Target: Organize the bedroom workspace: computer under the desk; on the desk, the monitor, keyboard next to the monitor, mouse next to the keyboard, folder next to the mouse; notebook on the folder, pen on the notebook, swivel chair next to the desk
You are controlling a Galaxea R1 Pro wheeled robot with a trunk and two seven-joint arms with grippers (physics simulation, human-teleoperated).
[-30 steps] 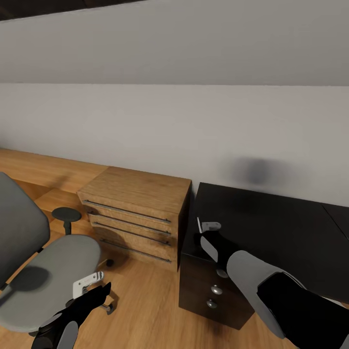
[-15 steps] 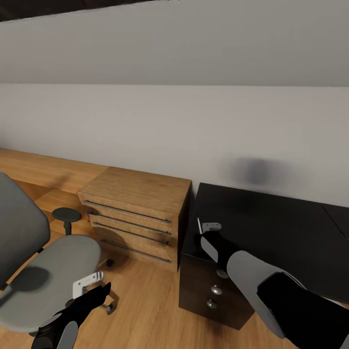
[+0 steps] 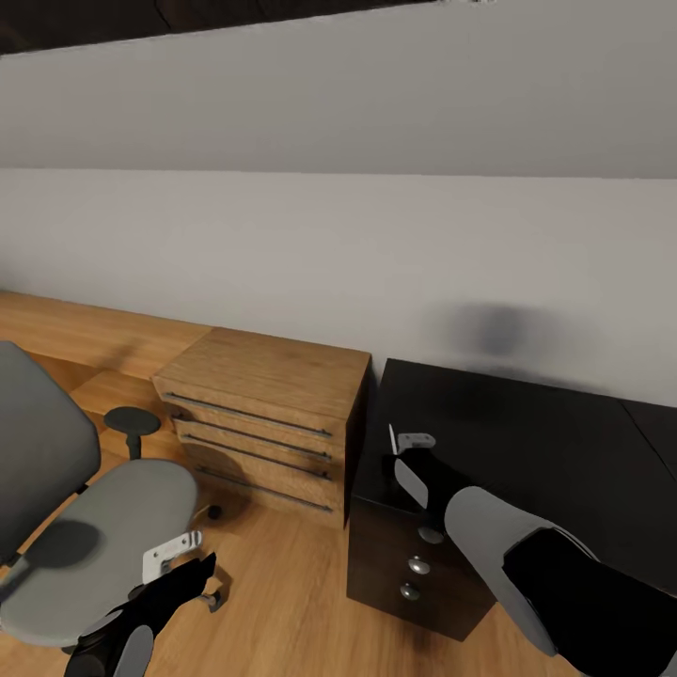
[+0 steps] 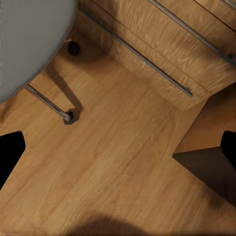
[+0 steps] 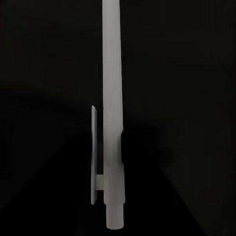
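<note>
My right gripper (image 3: pixel 406 442) is shut on a white pen (image 5: pixel 111 98) with a clip, held just above the glossy black desk (image 3: pixel 527 442) near its left end. In the head view the pen (image 3: pixel 391 439) sticks up from the fingers. The grey swivel chair (image 3: pixel 103 536) stands at the left with nothing on its seat, apart from the desk. My left gripper (image 3: pixel 174 555) hangs open beside the seat's edge, above the oak floor. In the left wrist view its black fingertips (image 4: pixel 10 152) stand wide apart, and the chair seat (image 4: pixel 29 39) and a caster leg lie beyond them.
A light oak dresser (image 3: pixel 273 414) with long bar handles stands against the wall between chair and desk, and its drawer fronts (image 4: pixel 162 44) face the left gripper. The desk's dark drawers with silver knobs (image 3: pixel 418 564) face me. A sloped pale grey wall rises behind.
The whole head view has shifted down slightly, so the camera has tilted up a little. Both arms, the pen and the chair keep their places.
</note>
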